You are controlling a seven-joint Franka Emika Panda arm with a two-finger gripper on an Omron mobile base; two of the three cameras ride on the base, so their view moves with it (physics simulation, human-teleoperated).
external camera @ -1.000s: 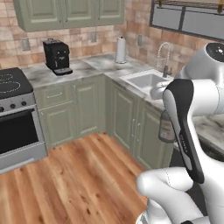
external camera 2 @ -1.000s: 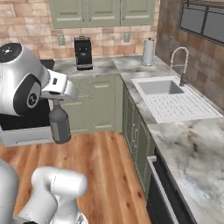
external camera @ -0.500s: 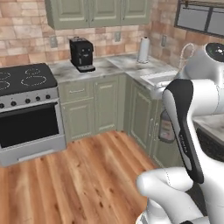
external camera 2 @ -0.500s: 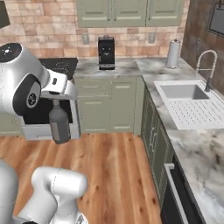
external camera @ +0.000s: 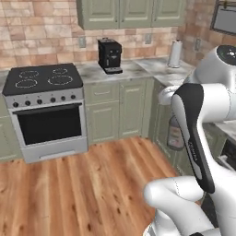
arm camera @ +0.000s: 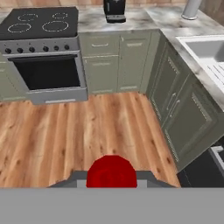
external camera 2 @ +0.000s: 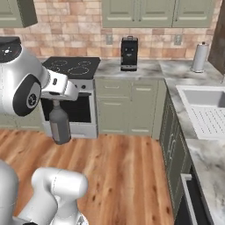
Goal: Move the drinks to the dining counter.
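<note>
One of the drinks, a squat grey-brown glass bottle (external camera 2: 59, 127) with a red cap (arm camera: 111, 172), hangs upright from my gripper (external camera 2: 56, 103), which is shut on its neck. It is carried well above the wooden floor, in front of the oven. In the left base view the bottle (external camera: 175, 134) shows its pale label and is partly hidden behind my forearm. From the hand view I look straight down on the red cap. The dining counter is out of view.
A black-topped stove (external camera: 44, 79) with its oven (external camera 2: 77, 110) stands ahead. A black coffee machine (external camera 2: 129, 53) and a paper towel roll (external camera 2: 200, 57) sit on the marble worktop (external camera 2: 149, 69). The sink (external camera 2: 205, 97) lies right. Wooden floor (arm camera: 65, 131) stretches below.
The whole scene has slid to the right in both base views, so the camera has turned left. The bottle stays held in the shut gripper in the same pose.
</note>
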